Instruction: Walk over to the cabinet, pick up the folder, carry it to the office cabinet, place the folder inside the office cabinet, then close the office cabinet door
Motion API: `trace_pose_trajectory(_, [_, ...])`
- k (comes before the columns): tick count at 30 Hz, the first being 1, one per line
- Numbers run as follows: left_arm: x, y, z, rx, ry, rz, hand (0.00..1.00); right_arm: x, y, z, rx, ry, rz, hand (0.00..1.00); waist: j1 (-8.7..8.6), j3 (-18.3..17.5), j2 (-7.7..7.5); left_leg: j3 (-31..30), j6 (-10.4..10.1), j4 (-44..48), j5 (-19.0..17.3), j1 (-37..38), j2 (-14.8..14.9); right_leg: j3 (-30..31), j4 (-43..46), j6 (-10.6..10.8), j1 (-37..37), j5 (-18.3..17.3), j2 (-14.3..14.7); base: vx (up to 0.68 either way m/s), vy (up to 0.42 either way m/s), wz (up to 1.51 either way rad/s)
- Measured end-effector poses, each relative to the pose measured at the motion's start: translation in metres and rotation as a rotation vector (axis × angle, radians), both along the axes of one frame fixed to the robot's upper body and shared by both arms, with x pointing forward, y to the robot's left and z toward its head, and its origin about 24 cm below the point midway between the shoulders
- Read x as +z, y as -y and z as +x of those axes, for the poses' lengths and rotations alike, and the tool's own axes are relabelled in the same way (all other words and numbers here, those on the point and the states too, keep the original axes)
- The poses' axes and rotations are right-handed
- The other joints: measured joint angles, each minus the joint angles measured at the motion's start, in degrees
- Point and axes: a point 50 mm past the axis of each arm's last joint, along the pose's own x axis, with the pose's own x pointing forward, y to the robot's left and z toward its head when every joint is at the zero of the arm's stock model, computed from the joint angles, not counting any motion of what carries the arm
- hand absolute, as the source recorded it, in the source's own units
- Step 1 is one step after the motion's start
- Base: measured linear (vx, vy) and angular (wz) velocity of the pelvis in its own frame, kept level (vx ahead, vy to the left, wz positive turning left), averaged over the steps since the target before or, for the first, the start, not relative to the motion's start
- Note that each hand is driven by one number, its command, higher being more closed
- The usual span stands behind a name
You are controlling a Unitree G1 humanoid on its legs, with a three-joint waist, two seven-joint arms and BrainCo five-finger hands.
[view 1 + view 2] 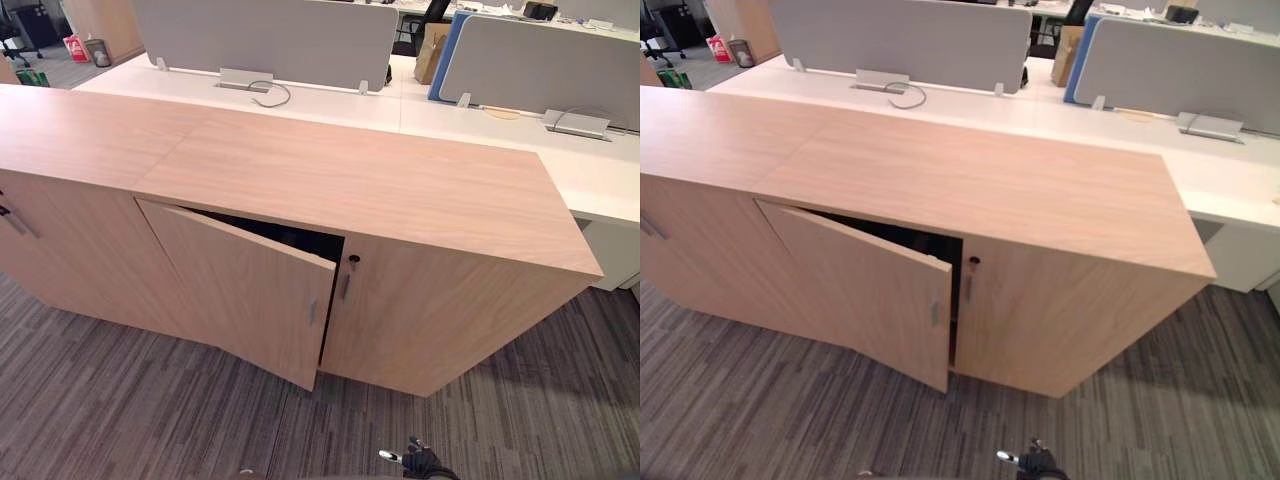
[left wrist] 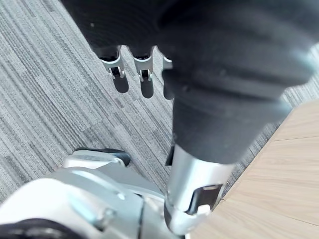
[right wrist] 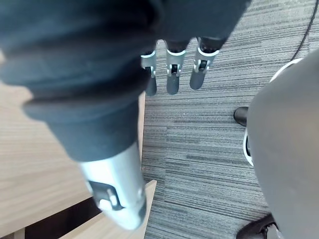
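The light wood office cabinet (image 1: 350, 180) stands straight ahead on the carpet. Its left door (image 1: 240, 290) hangs ajar, swung out towards me, with a small metal handle (image 1: 312, 311) near its free edge. The gap behind it is dark, and what lies inside is hidden. The right door (image 1: 430, 310) is closed. My left hand (image 2: 142, 67) hangs low over the carpet beside a wood panel, fingers straight and holding nothing. My right hand (image 3: 172, 74) also hangs down by the cabinet front, fingers relaxed and empty.
A second wood cabinet (image 1: 60, 130) joins on the left. Behind both run white desks (image 1: 330, 100) with grey partitions (image 1: 270, 40) and a cardboard box (image 1: 432, 50). Grey striped carpet (image 1: 150, 410) lies between me and the doors.
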Motion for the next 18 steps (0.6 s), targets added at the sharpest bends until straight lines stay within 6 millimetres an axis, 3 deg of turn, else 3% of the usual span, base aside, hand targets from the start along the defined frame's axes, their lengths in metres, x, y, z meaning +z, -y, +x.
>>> trace_pose_trajectory(3, [0.003,0.002,0.013,-0.049,0.036,0.018,0.0,0.0,0.002,-0.001,0.003,-0.005,-0.006,0.0,1.39,0.8,0.43,-11.3,-0.4,6.3,-0.3,-4.1,0.7,1.5,0.6,-0.2,-0.8,0.0,1.1,-0.08,-0.037,-0.23])
trace_pose_trajectory(5, [0.003,0.006,0.02,-0.089,0.054,0.02,0.0,0.0,0.009,-0.002,0.003,-0.012,-0.023,0.0,2.53,1.2,1.44,-17.7,-2.9,5.7,-2.6,-4.2,0.4,3.2,1.2,-0.5,-2.2,-0.1,1.5,-0.05,0.108,-0.34])
trace_pose_trajectory(7, [0.004,0.016,0.028,-0.145,0.07,0.023,0.0,0.003,0.018,0.005,0.007,0.003,-0.05,0.0,3.1,1.2,4.15,-26.9,-5.9,0.6,-7.6,-2.4,-2.4,5.3,2.3,-0.4,-4.5,0.0,2.5,-0.04,0.226,-0.36])
trace_pose_trajectory(9, [0.006,0.013,0.039,-0.187,0.092,0.045,0.0,0.004,0.016,0.01,0.009,0.015,-0.05,0.0,3.21,2.5,3.35,-27.1,-5.3,0.3,-7.5,-2.3,-4.5,7.9,2.0,0.0,-5.1,0.7,1.8,-0.02,0.179,-0.1])
trace_pose_trajectory(12, [0.007,0.015,0.048,-0.213,0.136,0.017,0.0,0.005,0.013,0.014,0.026,0.031,-0.049,0.0,3.2,2.3,3.42,-25.9,-4.1,0.9,-8.2,-2.6,-6.0,9.1,0.6,0.1,-5.1,2.0,0.5,0.02,0.137,-0.09])
trace_pose_trajectory(18, [0.005,0.023,0.055,-0.26,0.22,-0.127,0.0,0.004,-0.006,0.017,0.099,0.04,-0.007,0.0,3.17,-1.8,3.48,-23.9,-2.7,-8.8,-4.3,2.1,-8.4,9.7,-4.6,-0.3,-3.6,4.1,-0.9,0.09,0.022,-0.1])
